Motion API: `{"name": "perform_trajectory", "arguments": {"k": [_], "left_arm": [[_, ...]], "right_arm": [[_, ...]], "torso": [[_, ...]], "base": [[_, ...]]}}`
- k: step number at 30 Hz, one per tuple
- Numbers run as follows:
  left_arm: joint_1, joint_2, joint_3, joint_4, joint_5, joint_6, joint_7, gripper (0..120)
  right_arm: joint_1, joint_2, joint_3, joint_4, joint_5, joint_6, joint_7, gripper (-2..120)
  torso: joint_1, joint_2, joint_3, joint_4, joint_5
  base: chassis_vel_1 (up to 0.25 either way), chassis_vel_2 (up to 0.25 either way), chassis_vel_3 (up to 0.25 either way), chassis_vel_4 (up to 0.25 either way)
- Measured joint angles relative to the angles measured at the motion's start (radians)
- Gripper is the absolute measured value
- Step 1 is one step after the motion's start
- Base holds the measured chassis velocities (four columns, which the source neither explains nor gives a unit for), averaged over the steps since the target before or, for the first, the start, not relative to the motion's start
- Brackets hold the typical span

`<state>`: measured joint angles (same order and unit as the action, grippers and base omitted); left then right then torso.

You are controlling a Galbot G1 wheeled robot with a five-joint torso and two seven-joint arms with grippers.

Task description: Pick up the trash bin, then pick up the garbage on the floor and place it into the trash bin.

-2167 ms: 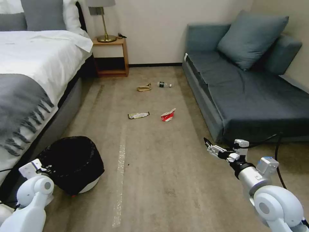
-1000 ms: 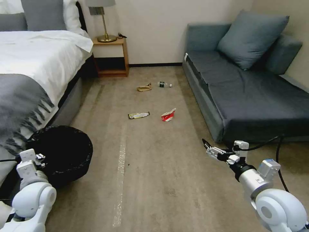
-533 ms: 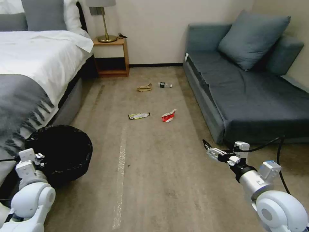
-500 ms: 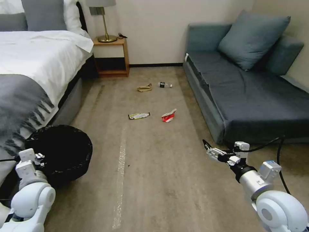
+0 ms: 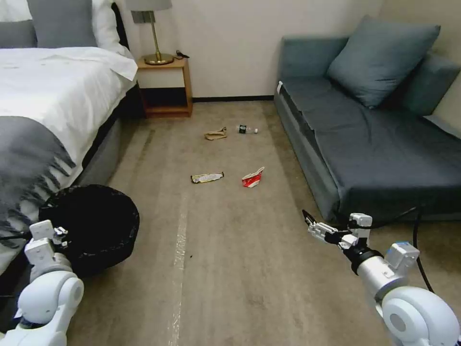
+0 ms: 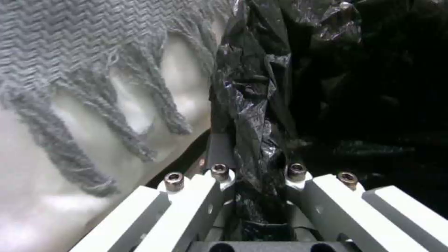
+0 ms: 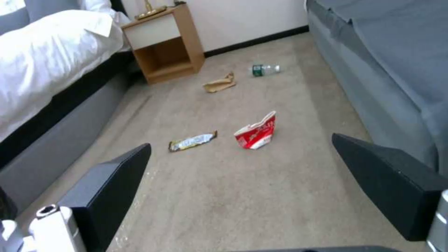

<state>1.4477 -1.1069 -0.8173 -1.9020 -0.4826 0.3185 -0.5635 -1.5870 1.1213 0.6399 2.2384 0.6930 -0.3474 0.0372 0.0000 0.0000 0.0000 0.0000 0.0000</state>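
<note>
Four litter items lie on the carpet (image 5: pixel 230 250) between bed (image 5: pixel 48 105) and sofa (image 5: pixel 374 144): wrapper (image 5: pixel 207 178) beside carton (image 5: pixel 252 178), paper (image 5: pixel 215 134) and bottle (image 5: pixel 247 129) farther off. Left gripper (image 6: pixel 254 182) pinches the bin's (image 5: pixel 91 226) black-bagged rim by the bed. Right gripper (image 7: pixel 252 182) hovers spread wide above the carpet, well short of the carton.

Bed (image 5: pixel 53 96), nightstand (image 5: pixel 165 86), blue-grey sofa (image 5: pixel 384 139)
</note>
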Motion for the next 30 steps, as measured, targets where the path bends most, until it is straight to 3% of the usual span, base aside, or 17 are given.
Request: {"name": "perform_trajectory", "arguments": {"k": [30], "left_arm": [[0.004,-0.002,-0.008,0.005,0.003,-0.021,0.003,7]], "right_arm": [[-0.001,0.007,-0.005,-0.012,-0.014,0.005,-0.016,100]], "torso": [[0.000,0.000,0.000,0.0000,0.0000]], "base": [[-0.075,0.073,0.075,-0.077]]}}
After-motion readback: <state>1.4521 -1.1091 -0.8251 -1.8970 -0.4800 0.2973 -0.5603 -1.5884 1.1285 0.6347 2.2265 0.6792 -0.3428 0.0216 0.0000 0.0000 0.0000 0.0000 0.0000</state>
